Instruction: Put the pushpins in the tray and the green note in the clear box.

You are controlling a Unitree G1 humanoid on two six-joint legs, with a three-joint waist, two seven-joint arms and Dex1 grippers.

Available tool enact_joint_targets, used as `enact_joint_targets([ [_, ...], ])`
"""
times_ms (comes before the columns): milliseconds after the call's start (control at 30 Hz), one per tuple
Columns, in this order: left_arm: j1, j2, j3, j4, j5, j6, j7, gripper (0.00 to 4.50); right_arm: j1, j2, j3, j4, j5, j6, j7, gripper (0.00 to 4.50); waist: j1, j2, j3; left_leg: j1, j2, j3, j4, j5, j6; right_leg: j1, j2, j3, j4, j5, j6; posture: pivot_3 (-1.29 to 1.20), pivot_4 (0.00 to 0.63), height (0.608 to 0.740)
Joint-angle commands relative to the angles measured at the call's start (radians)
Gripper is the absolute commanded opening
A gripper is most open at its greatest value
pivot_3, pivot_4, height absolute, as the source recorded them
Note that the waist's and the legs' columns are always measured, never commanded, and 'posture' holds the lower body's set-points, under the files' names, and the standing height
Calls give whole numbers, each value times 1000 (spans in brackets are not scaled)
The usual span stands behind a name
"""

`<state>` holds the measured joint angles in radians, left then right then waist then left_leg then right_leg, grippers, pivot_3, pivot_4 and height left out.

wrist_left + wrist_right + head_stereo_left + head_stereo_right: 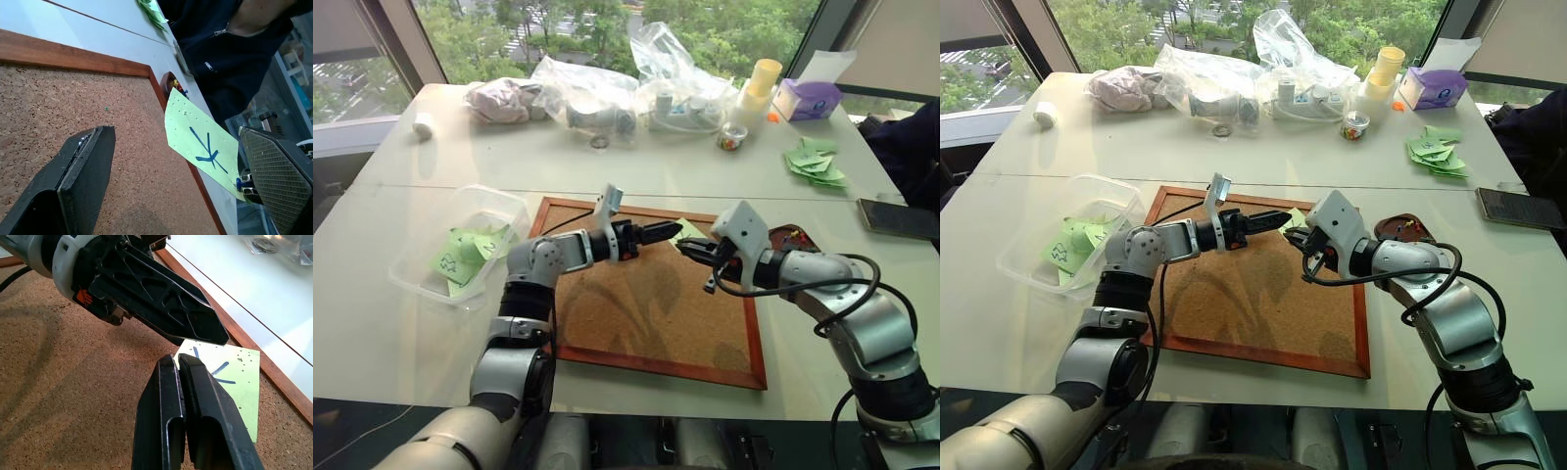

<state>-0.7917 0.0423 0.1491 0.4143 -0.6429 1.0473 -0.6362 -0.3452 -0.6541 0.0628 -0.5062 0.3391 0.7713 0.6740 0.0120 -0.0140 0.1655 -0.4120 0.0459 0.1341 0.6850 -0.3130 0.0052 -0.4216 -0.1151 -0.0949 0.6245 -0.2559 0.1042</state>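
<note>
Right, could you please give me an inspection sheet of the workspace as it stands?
Surface: white table with a cork board in front of the robot.
Job's things: green note tilted over the board's far corner; clear box beside the board on the left, green slips inside; tray off the board's right edge with pushpins in it.
Clutter: plastic bags, heap of green slips, phone, cup of pins.
Grippers: left gripper open, fingers either side of the note; right gripper shut at the note's edge, hold unclear.
Cables: black cable looping off the right forearm.
Surroundings: windows; a person at the table.
</note>
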Motion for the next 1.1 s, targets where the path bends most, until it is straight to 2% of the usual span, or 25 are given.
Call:
enact_joint_targets([
  [33, -28, -29, 43, 1, -51, 36, 25, 4447, -14, -17, -16, -50, 9, 1, 0, 0, 0, 0, 0, 0, 0, 0, 0, 0, 0, 0, 0, 0, 0, 0, 0, 0, 150, 740],
  [133, -29, -49, 71, 2, -75, 52, 40, 4447, -15, -21, -17, -52, 6, 3, 1, 0, 0, 0, 0, 0, 0, 0, 0, 0, 0, 0, 0, 0, 0, 0, 0, 0, 150, 740],
  [200, -28, -58, 85, 1, -88, 55, 51, 3903, -13, -24, -19, -51, 5, 2, 1, 0, 0, 0, 0, 0, 0, 0, 0, 0, 0, 0, 0, 0, 0, 0, 0, 0, 150, 740],
  [267, -23, -63, 89, -7, -93, 60, 54, 3081, -10, -27, -17, -50, 2, -1, 0, 0, -1, 0, 0, 0, 0, 0, 0, 0, -1, 0, 0, 0, 0, 0, 0, 0, 150, 740],
  [467, -7, -52, 87, -18, -103, 57, 53, 40, -8, -33, -17, -43, -5, -8, -9, 0, -1, 0, 0, 1, 0, 1, 0, 1, -1, 1, 0, 0, 1, 0, 0, 0, 150, 740],
  [700, -10, -28, 66, -17, -80, 21, 46, 40, -15, -40, -36, -48, -1, -6, -17, 0, 0, 0, 0, 1, 0, 1, 0, 1, -1, 1, 0, 0, 1, 0, 0, 0, 150, 740],
  [867, 24, 27, -7, -67, -8, -87, 11, 40, 15, -63, -204, -14, 27, 10, -45, 0, 1, 0, 0, 1, -1, 1, 1, 1, -2, 1, 0, 0, 2, 0, 0, 0, 150, 740],
  [967, 44, 46, -19, -110, 3, -118, 5, 40, 50, -60, -311, 77, 28, 10, -75, 0, 2, 0, 0, 1, -1, 2, 1, 1, -1, 2, 0, 0, 2, 0, 0, 0, 150, 740],
  [1100, 66, 62, -23, -137, 13, -152, 13, 40, 63, -61, -377, 264, -6, -20, -123, 0, 0, 0, 0, 3, -1, 2, 1, 1, -1, 3, 0, 0, 2, 0, 0, 0, 150, 740],
])
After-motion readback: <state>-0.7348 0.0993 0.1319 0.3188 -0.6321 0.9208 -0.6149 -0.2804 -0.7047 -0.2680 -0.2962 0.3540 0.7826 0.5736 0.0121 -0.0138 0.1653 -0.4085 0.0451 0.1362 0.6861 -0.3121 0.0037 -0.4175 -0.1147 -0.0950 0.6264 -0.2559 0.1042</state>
